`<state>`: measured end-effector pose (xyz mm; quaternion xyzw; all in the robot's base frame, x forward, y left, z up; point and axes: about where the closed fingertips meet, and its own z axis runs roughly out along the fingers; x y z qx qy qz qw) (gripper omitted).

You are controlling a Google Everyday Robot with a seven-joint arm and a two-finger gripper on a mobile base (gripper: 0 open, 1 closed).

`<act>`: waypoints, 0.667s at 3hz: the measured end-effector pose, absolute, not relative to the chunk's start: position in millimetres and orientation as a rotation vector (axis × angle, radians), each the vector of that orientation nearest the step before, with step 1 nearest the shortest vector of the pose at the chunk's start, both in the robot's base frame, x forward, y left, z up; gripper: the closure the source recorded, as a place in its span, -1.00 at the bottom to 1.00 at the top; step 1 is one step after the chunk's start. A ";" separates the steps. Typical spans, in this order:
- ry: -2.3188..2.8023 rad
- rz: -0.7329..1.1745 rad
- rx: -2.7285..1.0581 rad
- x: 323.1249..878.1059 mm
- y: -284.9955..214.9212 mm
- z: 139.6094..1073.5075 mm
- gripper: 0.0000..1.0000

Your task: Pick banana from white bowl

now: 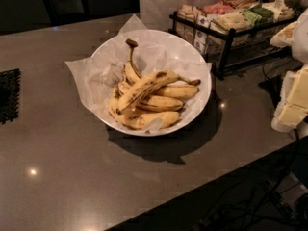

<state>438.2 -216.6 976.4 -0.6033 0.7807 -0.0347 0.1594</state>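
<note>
The white bowl stands in the middle of the grey counter, lined with crumpled white paper. Several bananas lie in its front half. The banana is the longest one, on top of the pile, running diagonally from lower left to upper right. It is brown-speckled, with a dark blotch near its thin dark stem at the right. A small banana with a long upright stem lies behind it. My gripper, white and cream, is at the right edge of the view, well to the right of the bowl and apart from it.
A black wire rack with snack packets stands behind and to the right of the bowl. A black mat lies at the left edge. The counter's front edge runs diagonally at the lower right, with cables on the floor below.
</note>
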 end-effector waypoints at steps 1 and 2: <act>2.231 -0.099 -1.724 438.2 -216.5 976.4 -1.00; 2.201 -0.092 -1.751 442.1 -208.8 978.8 -1.00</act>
